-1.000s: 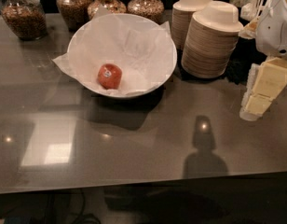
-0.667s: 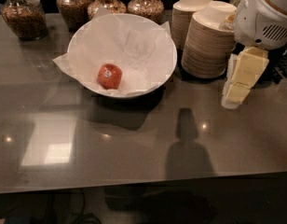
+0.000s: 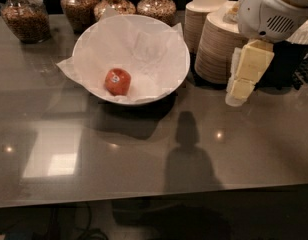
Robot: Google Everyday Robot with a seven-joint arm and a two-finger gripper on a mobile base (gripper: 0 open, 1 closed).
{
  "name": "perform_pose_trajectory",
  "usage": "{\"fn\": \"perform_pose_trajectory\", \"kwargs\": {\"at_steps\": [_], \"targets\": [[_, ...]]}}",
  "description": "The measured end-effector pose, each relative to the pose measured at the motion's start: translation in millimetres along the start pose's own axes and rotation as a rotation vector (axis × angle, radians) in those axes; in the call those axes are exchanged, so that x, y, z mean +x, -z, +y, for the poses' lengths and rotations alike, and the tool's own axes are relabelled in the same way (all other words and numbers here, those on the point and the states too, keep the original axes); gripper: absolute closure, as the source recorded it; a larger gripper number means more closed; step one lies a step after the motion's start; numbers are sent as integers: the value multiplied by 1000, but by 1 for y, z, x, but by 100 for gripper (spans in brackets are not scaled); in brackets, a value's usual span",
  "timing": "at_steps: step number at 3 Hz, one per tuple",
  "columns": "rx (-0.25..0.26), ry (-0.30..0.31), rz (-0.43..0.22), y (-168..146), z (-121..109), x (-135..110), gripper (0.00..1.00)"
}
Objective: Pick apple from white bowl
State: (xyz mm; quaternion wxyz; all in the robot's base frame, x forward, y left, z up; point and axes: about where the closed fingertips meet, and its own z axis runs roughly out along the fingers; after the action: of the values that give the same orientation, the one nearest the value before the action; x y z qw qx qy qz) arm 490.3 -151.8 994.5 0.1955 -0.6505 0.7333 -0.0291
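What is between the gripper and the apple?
In the camera view, the gripper hangs right of the white bowl; between it and the apple lie the stacked paper bowls, bare grey countertop and the bowl's tissue-lined wall.

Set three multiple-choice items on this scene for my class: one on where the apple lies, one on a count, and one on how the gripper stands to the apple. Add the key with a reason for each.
1. Where does the apple lie?
A. In the gripper
B. In the white bowl, on its tissue paper
C. On top of a jar

2. How many glass jars stand behind the bowl?
A. Two
B. Four
C. Seven

3. How does the gripper stand to the apple?
A. It carries the apple
B. It is down inside the bowl
C. It hangs apart from the apple, above the table, right of the bowl

Key:
1 B, the apple sits on the tissue lining.
2 B, four jars line the back edge.
3 C, the gripper hangs in front of the stacked paper bowls, and the apple is not yet picked.
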Motion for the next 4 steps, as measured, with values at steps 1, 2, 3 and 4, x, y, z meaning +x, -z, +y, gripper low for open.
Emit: {"fn": "perform_pose_trajectory", "kwargs": {"at_steps": [1, 2, 3, 4], "targets": [[23, 15, -78, -5, -16, -18, 0], [25, 52, -223, -20, -37, -61, 0], [-8, 70, -349, -32, -53, -96, 0], [-62, 53, -446, -49, -59, -112, 0]]}}
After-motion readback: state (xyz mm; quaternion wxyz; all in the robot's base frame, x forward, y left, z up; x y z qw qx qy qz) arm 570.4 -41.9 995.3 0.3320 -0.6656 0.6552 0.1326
